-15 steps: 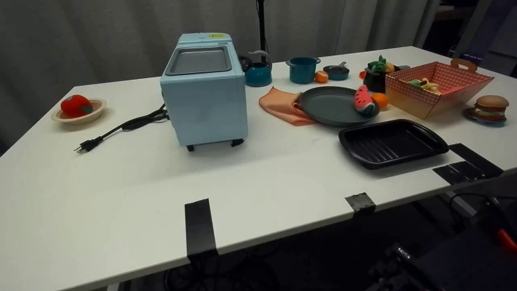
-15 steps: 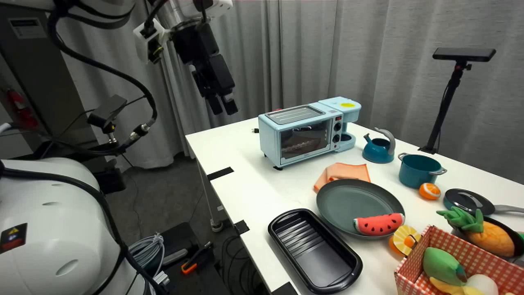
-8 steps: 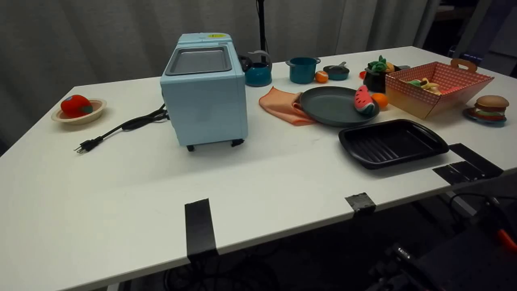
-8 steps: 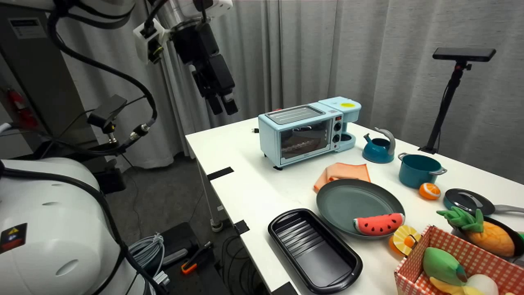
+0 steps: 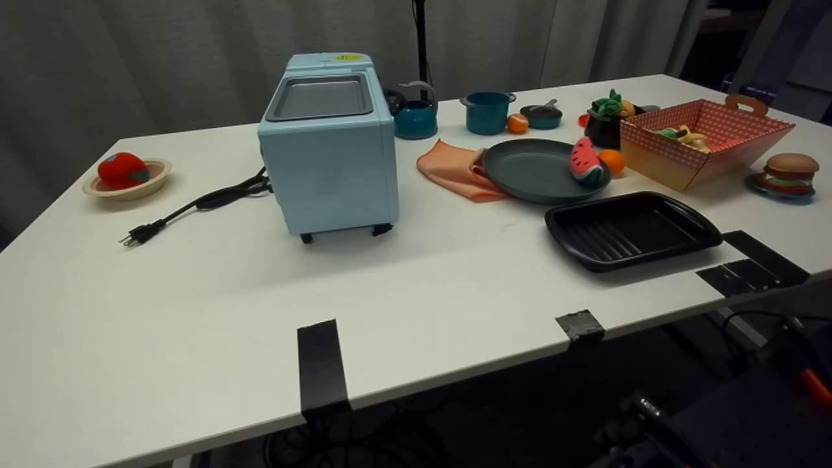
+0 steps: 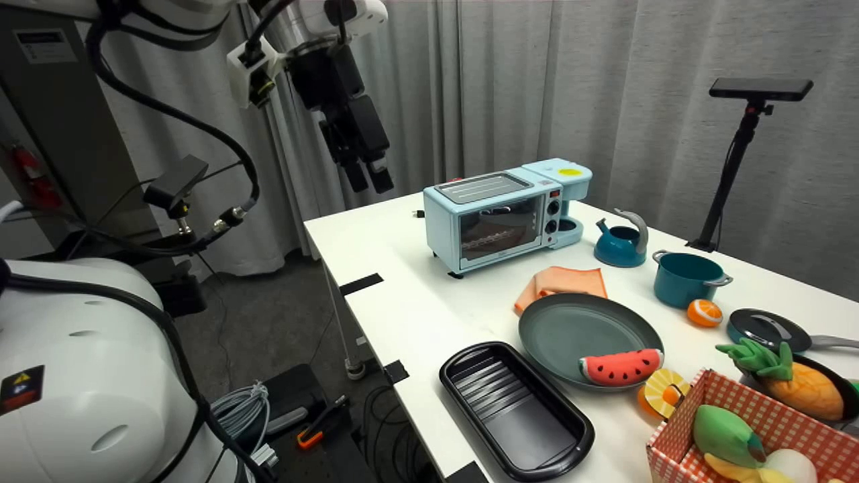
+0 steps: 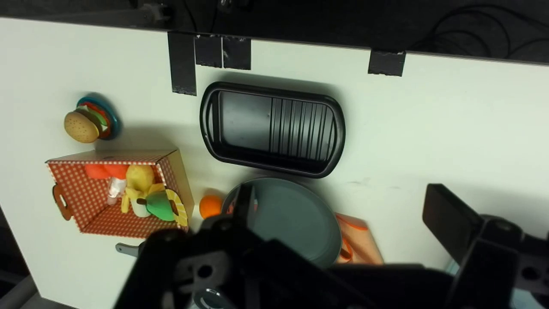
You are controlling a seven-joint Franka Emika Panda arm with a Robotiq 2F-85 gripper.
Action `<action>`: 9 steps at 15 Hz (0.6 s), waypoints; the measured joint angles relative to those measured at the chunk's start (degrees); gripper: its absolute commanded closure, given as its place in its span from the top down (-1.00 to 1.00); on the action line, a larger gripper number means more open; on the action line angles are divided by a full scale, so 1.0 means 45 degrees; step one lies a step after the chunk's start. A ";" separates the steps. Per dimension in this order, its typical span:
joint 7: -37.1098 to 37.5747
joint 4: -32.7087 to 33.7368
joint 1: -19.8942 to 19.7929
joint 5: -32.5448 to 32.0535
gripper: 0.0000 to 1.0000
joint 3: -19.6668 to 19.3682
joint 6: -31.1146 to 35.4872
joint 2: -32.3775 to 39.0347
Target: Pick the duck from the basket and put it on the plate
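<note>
The red-checked basket (image 5: 656, 153) stands on the table and holds several soft toys; it also shows in the wrist view (image 7: 96, 224) and is cut off in an exterior view (image 6: 778, 406). A pale-yellow toy (image 7: 140, 177) in the basket looks like the duck; its shape is partly hidden among other toys. The round dark grey plate (image 6: 570, 335) carries a watermelon slice (image 6: 621, 367); the plate also shows in an exterior view (image 5: 530, 169) and the wrist view (image 7: 296, 214). My gripper (image 7: 339, 195) (image 6: 369, 180) is open and empty, high above the table and away from the basket.
A black ridged tray (image 6: 517, 409) lies beside the plate. A light-blue toaster oven (image 6: 496, 221), a teal kettle (image 6: 621, 245), a teal pot (image 6: 688, 278) and an orange cloth (image 6: 564, 282) stand around. A toy burger (image 5: 790, 172) sits beside the basket.
The arm and gripper have shifted slightly right and down in an exterior view in the last half second. The objects on the table have not moved.
</note>
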 measured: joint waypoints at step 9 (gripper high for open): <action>0.0032 -0.0404 -0.1141 -0.1468 1.00 -0.1306 0.2754 0.3521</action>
